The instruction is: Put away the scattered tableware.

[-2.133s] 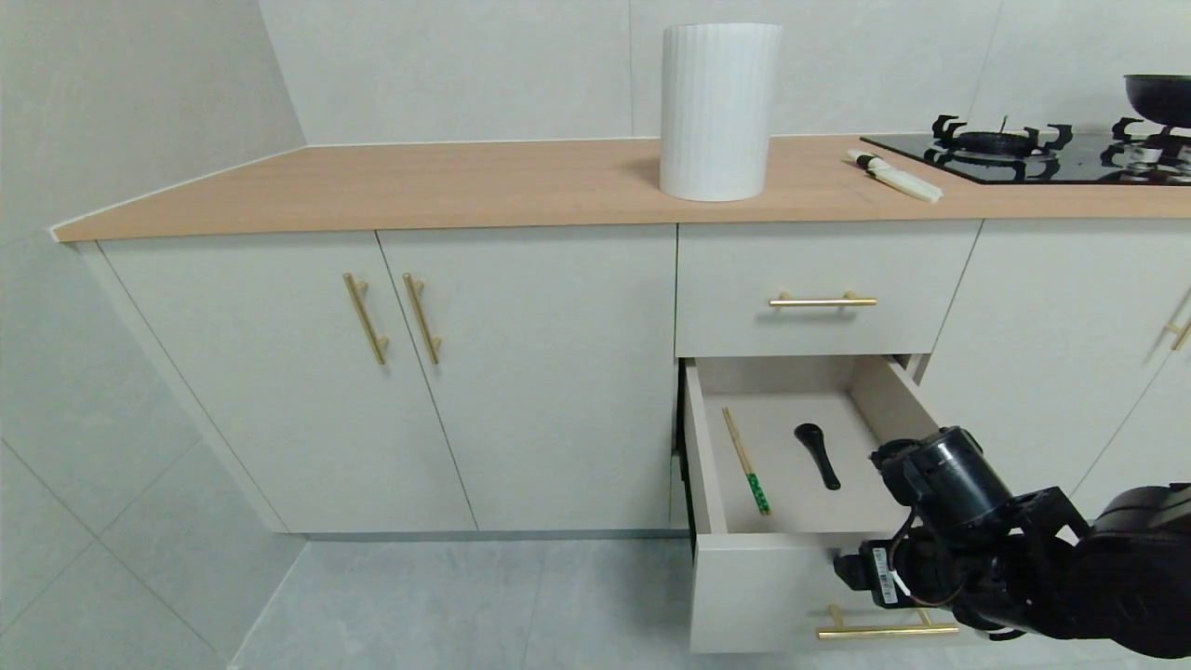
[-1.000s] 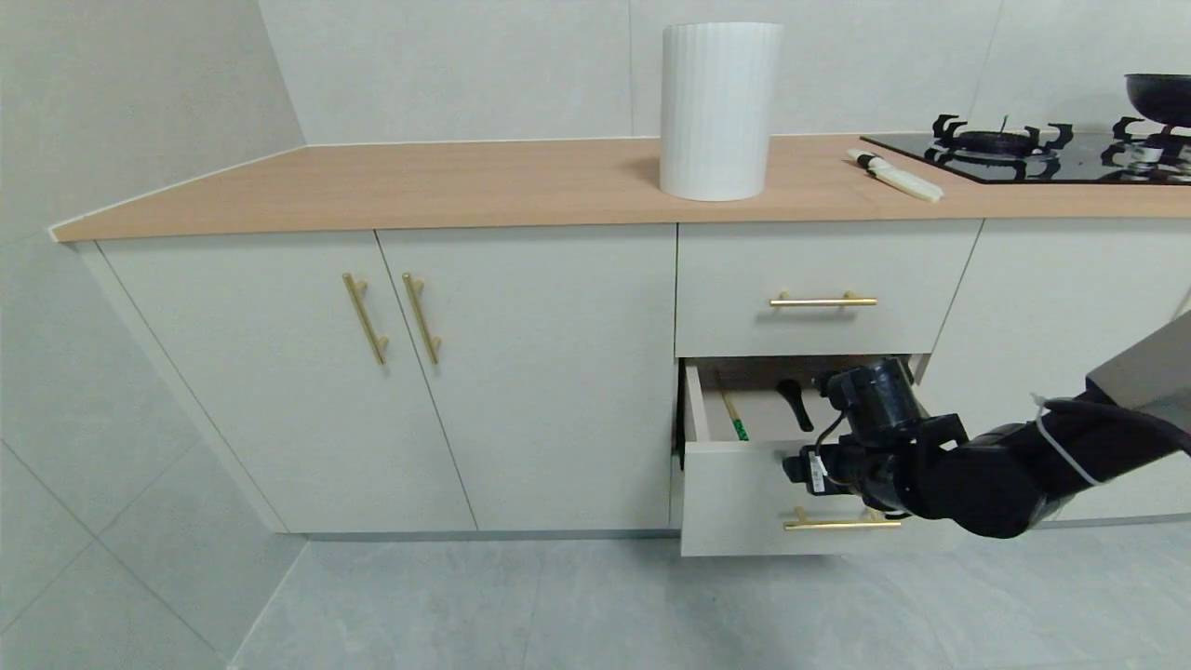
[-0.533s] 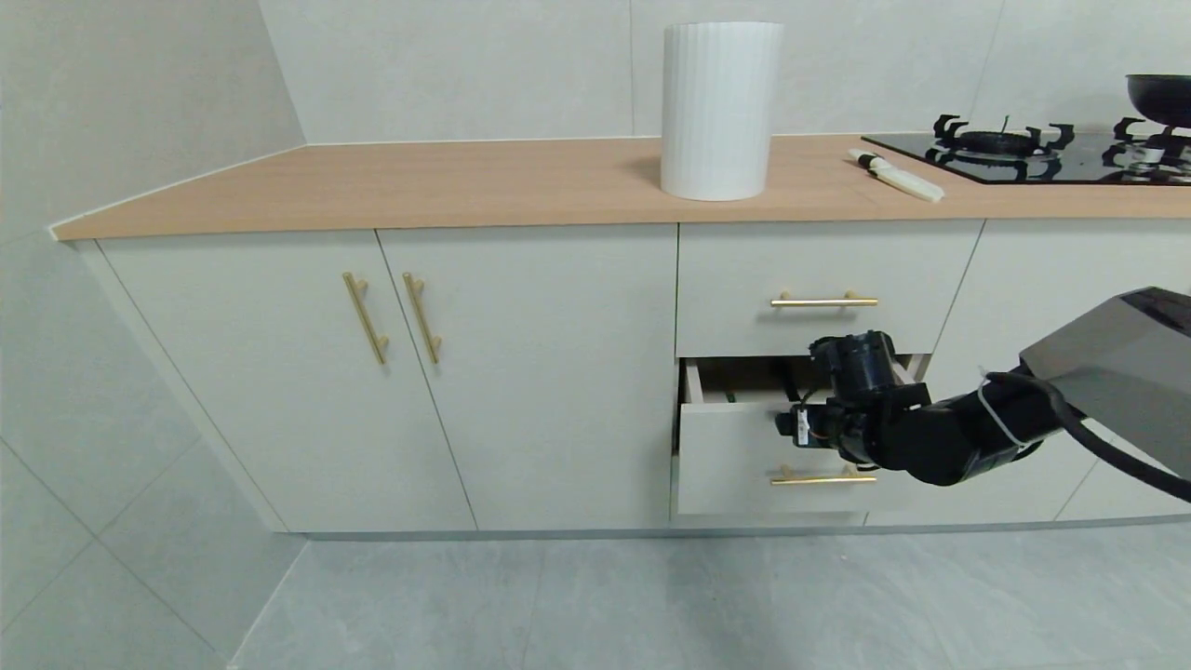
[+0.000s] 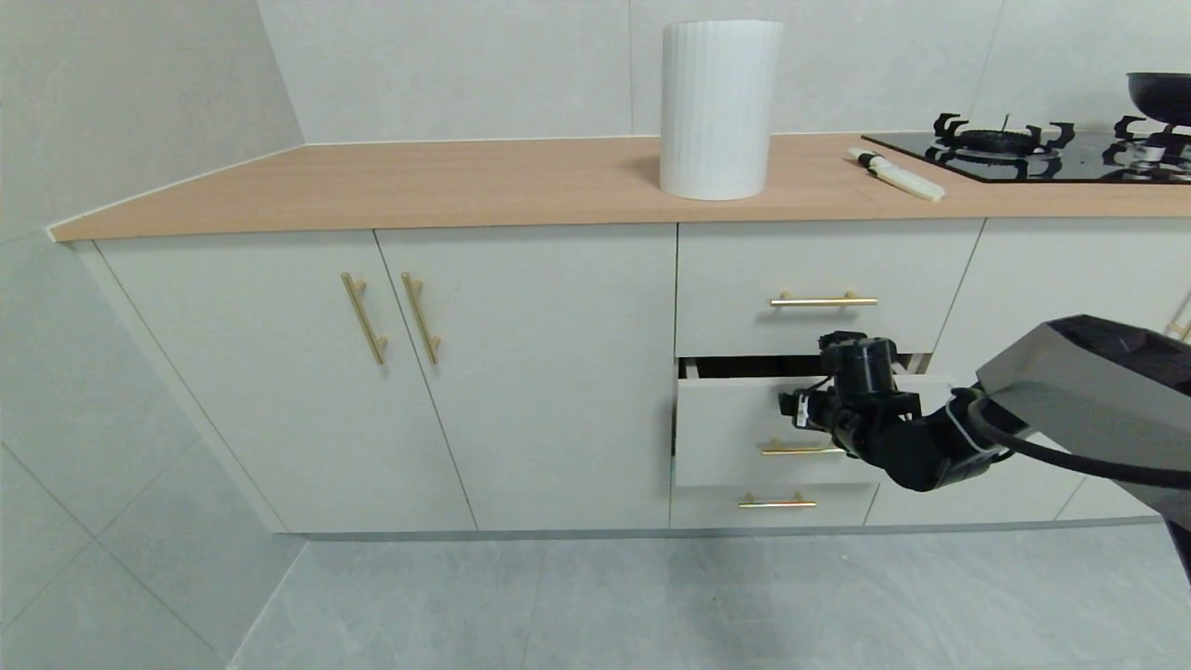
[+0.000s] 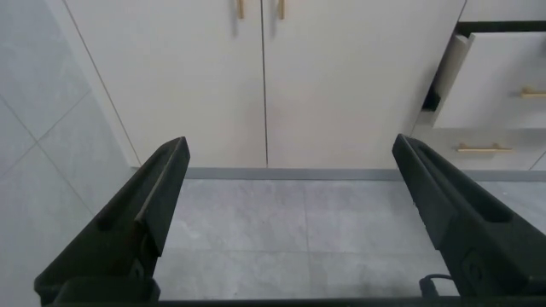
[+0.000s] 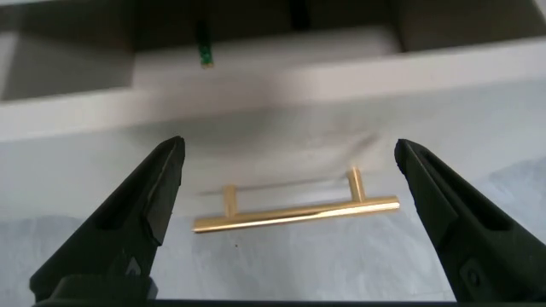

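At lower right, the black right gripper [image 4: 798, 411], fingers wide apart, could snag the gold bar handle [image 4: 800, 450] and leave the pale drawer [image 4: 730, 419] open a crack.

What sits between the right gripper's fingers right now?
The gold handle of the nearly shut drawer, framed between the open fingers of the right gripper in the right wrist view; neither finger touches it.
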Controlling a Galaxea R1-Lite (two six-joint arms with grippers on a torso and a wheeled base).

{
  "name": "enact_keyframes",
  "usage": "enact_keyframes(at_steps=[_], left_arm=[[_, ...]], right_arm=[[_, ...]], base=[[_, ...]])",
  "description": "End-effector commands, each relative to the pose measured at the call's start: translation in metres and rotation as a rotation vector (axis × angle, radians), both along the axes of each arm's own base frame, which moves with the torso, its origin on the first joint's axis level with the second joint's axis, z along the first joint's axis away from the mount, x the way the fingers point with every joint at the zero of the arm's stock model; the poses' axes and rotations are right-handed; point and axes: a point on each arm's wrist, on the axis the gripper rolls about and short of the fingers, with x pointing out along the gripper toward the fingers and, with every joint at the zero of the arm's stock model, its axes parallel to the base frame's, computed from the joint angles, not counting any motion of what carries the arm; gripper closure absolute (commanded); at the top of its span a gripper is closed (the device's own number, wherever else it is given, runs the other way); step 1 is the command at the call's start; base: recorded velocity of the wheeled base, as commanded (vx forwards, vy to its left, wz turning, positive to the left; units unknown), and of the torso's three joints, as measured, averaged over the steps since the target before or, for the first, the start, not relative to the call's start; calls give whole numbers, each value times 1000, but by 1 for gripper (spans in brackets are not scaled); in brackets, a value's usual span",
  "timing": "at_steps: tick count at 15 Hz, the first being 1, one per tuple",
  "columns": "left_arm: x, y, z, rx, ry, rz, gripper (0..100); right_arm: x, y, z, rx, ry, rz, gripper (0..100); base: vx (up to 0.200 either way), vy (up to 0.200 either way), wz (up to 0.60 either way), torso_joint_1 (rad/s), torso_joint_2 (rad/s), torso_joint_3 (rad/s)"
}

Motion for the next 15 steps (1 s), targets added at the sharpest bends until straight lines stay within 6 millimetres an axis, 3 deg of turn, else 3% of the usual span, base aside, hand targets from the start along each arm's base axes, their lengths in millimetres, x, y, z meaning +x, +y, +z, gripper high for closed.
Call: enact_keyframes(at_steps=[1,8,15], left_arm=[[0,0,0,0,0,1,0],[0,0,0,0,0,1,0],[0,0,0,0,0,1,0]], right_arm=[[5,-3,-17,-2,8,-9,0],[29,-20,-33,25,-76,-58,0],[46,-18,-41,50,-157,-66,0]], base=[[0,0,0,0,0,0],[0,0,0,0,0,0],[0,0,0,0,0,0]])
